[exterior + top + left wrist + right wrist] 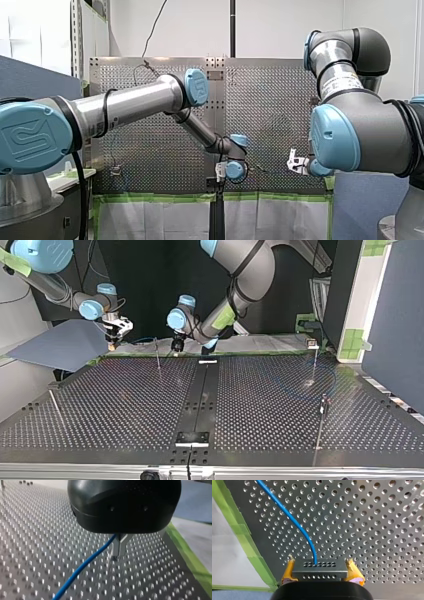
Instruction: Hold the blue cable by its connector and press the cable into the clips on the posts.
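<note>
The connector (318,572), a small perforated metal block, is grasped by the right gripper (320,561), with a yellow pad (289,567) pressed against each of its short ends, so that its long axis lies crosswise between the pads. The blue cable (294,521) is seen to leave the middle of the connector's far face, pointing straight ahead of the gripper at first, then bending aside in a smooth curve toward the edge of the perforated table (372,525) that is lined with green tape (244,537). In the left wrist view the metal fingers (121,545) of the left gripper (119,553) are drawn together to a narrow point just above the table, and the cable comes out at their root, held there, and runs away from them in a long slant, close over the holes. In the top view both grippers are found at the table's far edge, near each other but apart: the right one at the view's left, the left one nearer the middle. Thin posts (158,360) stand upright on the table, one of them between the two grippers and slightly nearer the camera.
</note>
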